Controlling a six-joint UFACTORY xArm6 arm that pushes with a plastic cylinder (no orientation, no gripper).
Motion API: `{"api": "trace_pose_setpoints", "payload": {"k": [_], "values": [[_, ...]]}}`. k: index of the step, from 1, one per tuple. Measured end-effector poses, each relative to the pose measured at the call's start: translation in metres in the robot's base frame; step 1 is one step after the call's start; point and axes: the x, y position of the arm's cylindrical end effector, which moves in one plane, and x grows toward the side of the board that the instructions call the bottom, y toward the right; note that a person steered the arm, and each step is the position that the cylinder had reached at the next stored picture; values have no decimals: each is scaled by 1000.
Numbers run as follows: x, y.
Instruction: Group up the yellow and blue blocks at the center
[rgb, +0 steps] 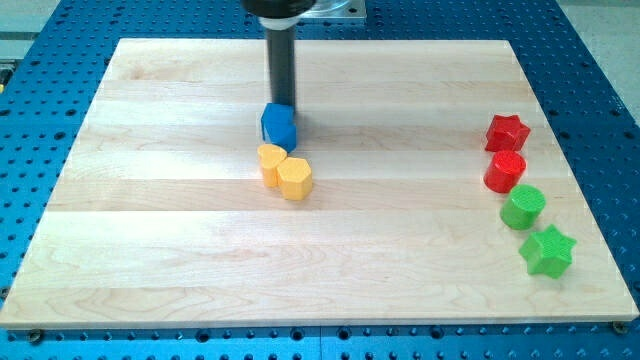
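Tip: my tip (283, 104), the lower end of a straight dark rod, no jaws to open or close, holding nothing; set against the far face of the blue mass, apparently touching, the very end hidden just behind its top edge.
Rod: upright, coming down from the worktop's far edge, a little left of its midpoint.
Blue mass (279, 126): chunky, faceted, shape not clear, nor whether it is one block or more; just far of the worktop's centre, slightly left of the midline.
Yellow blocks: two; an orange-yellow block (271, 163) and a paler yellow block (295, 178), touching each other, directly nearward of the blue mass and touching or almost touching it.
Cluster: blue and both yellows bunched together near the centre.
Red star (507, 131): near the right edge, farthest back of a column.
Red cylinder (505, 171): just nearward of the red star.
Green cylinder (523, 207): next in the column.
Green star (547, 250): toward the near right corner.
Worktop (150, 240): pale wooden board.
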Motion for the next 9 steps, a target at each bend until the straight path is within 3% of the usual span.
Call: {"api": "trace_pose_setpoints", "payload": {"k": [2, 3, 5, 6, 7, 8, 9], "values": [[-27, -26], [-14, -12], [58, -36], [86, -21], [63, -40], [112, -50], [165, -24]]}}
